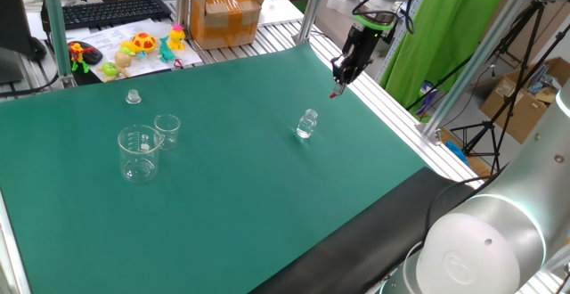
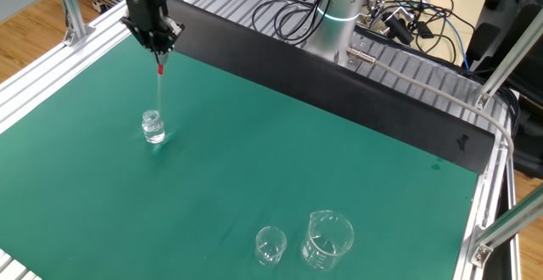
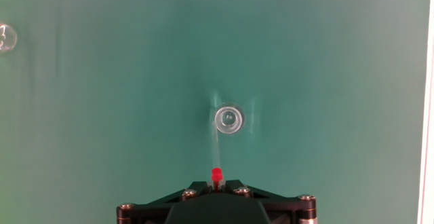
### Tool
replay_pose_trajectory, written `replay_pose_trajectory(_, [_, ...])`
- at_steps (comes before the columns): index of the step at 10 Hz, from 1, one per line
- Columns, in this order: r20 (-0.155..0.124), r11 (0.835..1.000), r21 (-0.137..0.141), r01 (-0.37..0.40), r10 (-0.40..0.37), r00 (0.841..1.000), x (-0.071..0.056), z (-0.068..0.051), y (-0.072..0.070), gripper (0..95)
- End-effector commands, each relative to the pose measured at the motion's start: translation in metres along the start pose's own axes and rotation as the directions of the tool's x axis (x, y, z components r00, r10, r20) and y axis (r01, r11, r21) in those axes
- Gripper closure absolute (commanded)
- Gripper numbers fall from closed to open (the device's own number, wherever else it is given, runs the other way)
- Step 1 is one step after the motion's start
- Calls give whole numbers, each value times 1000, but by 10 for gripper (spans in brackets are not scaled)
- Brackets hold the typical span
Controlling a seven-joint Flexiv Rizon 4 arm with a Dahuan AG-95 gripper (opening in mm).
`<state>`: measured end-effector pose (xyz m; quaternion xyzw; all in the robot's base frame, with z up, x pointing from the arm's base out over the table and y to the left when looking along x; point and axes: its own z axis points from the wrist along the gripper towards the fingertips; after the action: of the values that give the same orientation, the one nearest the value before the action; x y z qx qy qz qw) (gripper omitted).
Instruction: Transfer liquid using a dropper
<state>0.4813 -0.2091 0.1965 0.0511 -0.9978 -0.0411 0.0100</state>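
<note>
My gripper (image 1: 342, 78) hangs over the far right part of the green mat, shut on the dropper (image 2: 159, 73). The dropper's red end sits between the jaws and its thin clear stem points down. In the hand view the red end (image 3: 216, 175) shows at the jaws with the stem running toward the small clear vial (image 3: 229, 119). The vial (image 1: 306, 124) stands upright on the mat, below and a little ahead of the dropper tip; it also shows in the other fixed view (image 2: 153, 127). The tip is above the vial, not in it.
A large glass beaker (image 1: 139, 152) and a smaller beaker (image 1: 166, 130) stand on the left of the mat, with a small clear cap-like piece (image 1: 133, 96) behind them. Toys, a cardboard box (image 1: 225, 12) and a keyboard lie beyond the mat. Aluminium frame posts stand at the table's edges.
</note>
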Motion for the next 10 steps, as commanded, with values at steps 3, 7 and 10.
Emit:
replay_pose_trajectory(3, [0, 1000, 4, 1, -1, 1000, 2, 6, 1, 950])
replay_pose_trajectory(7, [-1, 1000, 1, -5, 5, 1000, 1, 3, 0, 950])
replay_pose_trajectory(10, [-5, 1000, 2, -6, 6, 1000, -1, -7, -1, 950])
